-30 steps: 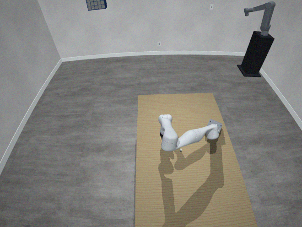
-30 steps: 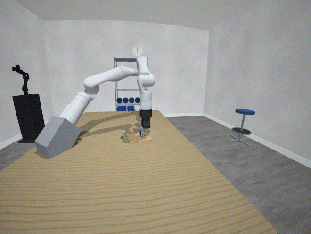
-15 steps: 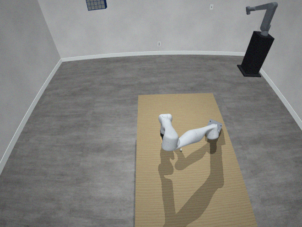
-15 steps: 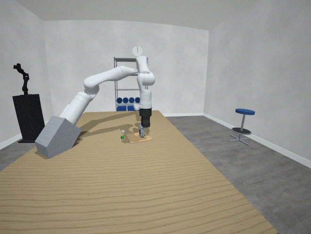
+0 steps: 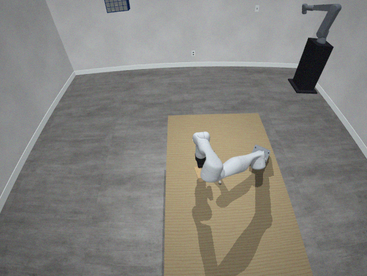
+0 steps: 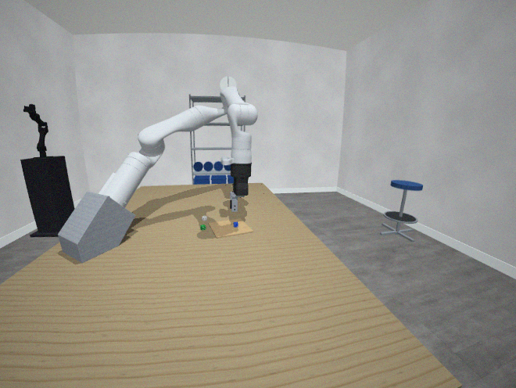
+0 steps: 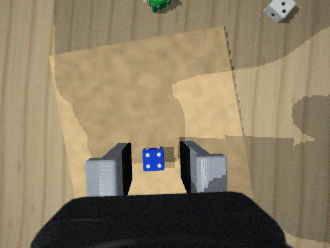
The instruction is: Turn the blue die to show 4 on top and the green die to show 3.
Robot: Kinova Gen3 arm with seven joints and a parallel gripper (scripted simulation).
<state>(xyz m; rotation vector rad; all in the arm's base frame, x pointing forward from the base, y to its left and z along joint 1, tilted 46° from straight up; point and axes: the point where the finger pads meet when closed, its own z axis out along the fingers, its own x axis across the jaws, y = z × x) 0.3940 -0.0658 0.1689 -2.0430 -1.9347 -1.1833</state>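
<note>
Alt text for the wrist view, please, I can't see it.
A blue die shows four pips on top, lying on a tan mat below the open pincer, untouched. Beyond the mat's far edge lie a green die, cut off by the frame, and a white die.

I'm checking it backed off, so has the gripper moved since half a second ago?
Yes. In the exterior view the gripper has risen: its fingers were down at the mat, now they hang above it.
</note>
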